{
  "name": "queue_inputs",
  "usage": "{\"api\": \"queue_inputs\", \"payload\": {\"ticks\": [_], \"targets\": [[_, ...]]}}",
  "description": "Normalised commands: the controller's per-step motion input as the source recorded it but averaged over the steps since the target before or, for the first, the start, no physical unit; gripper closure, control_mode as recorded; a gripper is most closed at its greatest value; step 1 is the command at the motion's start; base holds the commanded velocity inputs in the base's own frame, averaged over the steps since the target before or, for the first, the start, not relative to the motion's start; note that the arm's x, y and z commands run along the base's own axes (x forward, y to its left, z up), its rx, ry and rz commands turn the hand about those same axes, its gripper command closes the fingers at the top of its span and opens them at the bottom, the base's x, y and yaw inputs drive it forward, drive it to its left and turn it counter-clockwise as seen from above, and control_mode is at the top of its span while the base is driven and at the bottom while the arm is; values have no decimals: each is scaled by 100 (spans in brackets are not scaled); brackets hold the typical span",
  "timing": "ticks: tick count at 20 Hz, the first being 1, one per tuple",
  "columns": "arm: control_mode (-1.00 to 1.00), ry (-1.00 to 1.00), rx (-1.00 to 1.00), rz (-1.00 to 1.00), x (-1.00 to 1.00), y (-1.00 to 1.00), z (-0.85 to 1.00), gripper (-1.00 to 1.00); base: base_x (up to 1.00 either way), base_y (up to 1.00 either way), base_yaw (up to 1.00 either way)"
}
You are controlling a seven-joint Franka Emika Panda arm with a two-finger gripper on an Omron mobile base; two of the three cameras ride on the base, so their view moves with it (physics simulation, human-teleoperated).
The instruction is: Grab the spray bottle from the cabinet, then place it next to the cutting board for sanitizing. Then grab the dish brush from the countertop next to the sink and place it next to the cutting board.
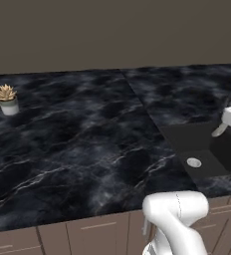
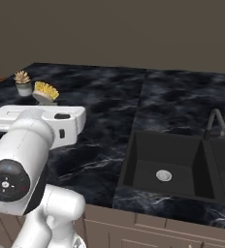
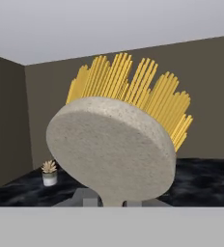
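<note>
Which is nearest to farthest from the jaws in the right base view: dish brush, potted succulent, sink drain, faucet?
1. dish brush: held in the gripper, head sticking up beyond the hand.
2. potted succulent: just past the brush, at the back left of the countertop.
3. sink drain: in the basin to the right.
4. faucet: farther right, behind the basin.

Dish brush (image 2: 46, 91) raised above black countertop (image 2: 104, 101), potted succulent (image 2: 22, 83) behind, sink (image 2: 165, 167) right.
</note>
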Motion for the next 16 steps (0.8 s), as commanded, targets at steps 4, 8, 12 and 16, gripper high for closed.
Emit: {"api": "queue_inputs", "payload": {"ticks": [4,8,12,16], "targets": [[100,0,0,0,0,0,0,100,-55,-23,-14],[100,0,0,0,0,0,0,100,-100,-45,-18],[100,0,0,0,0,0,0,100,-63,-73,-49],[100,0,0,0,0,0,0,100,0,-9,-97]]}}
